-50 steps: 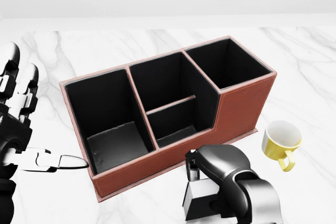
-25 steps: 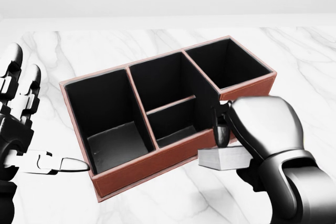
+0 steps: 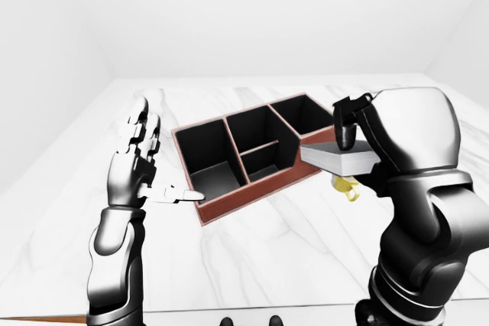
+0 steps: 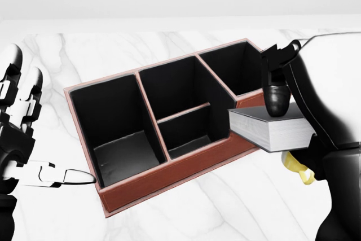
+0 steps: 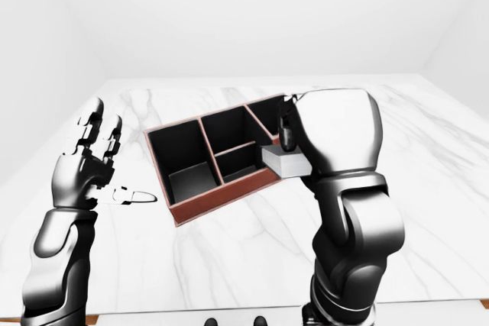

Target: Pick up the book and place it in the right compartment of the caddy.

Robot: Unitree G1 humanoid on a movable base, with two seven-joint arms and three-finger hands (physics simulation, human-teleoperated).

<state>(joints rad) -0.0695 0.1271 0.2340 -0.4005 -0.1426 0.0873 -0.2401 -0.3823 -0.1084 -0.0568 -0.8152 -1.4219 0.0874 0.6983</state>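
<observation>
A: Starting at the left of the head view?

B: Left hand (image 4: 22, 134), raised over the marble table (image 4: 186, 213) near its left edge. Fingers spread wide and upright, thumb jutting sideways toward the caddy's left end. Nothing held.

A: Touching the caddy?

B: Thumb tip just beside the lower-left corner; cannot tell whether touching.

A: Next along?

B: Caddy (image 4: 169, 176), reddish-brown with black inside, set at a slant across the middle of the table. Left compartment (image 4: 115, 134) large and open. Middle section split by a low divider. Right compartment (image 4: 242, 69) toward the table's far edge, nothing visible in it.

A: And the book?

B: Book (image 4: 271, 128), lifted off the table, lying flat, grey cover up, white page edges facing the camera. Overlaps the caddy's lower-right corner in the head view, just below the right compartment's opening. Not in any compartment.

A: Held how?

B: Right hand (image 3: 359, 146) closed round it: one dark finger (image 4: 277, 101) pressing on the cover, the rest wrapped under and behind.

A: Anything further right?

B: Yellow mug (image 4: 298, 169), on the table near its right edge, mostly hidden under the book and the hand.
</observation>
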